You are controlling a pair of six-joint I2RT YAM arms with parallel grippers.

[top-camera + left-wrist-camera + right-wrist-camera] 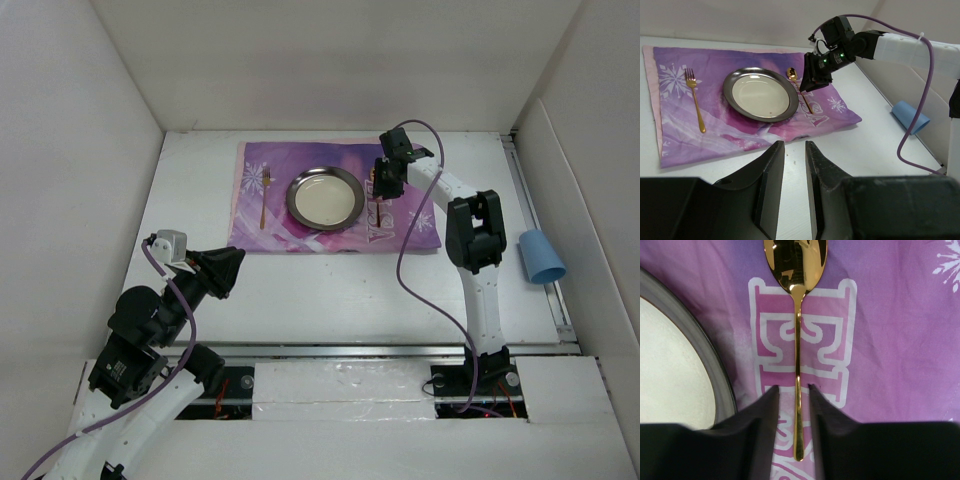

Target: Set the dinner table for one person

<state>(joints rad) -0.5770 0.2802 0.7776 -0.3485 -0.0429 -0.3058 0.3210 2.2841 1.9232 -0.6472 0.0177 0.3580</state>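
On the white dinner table (pixel 330 295) lies a purple placemat (pixel 300 232). A round metal plate (pixel 324 197) sits at its middle and a gold fork (pixel 264 197) lies to the plate's left. To the plate's right lies a gold spoon (pixel 798 340), flat on the mat. My right gripper (pixel 794 388) hangs low over the spoon's handle, open, a finger on each side and a gap to the handle on both. My left gripper (pixel 795 145) hovers above bare table near the mat's front edge, its jaws slightly apart with nothing between them.
A blue cup (pixel 541 257) lies on its side at the table's right edge, beside the white side wall. White walls close in the table on the left, the back and the right. The right arm's purple cable (pixel 405 250) loops over the mat's right end.
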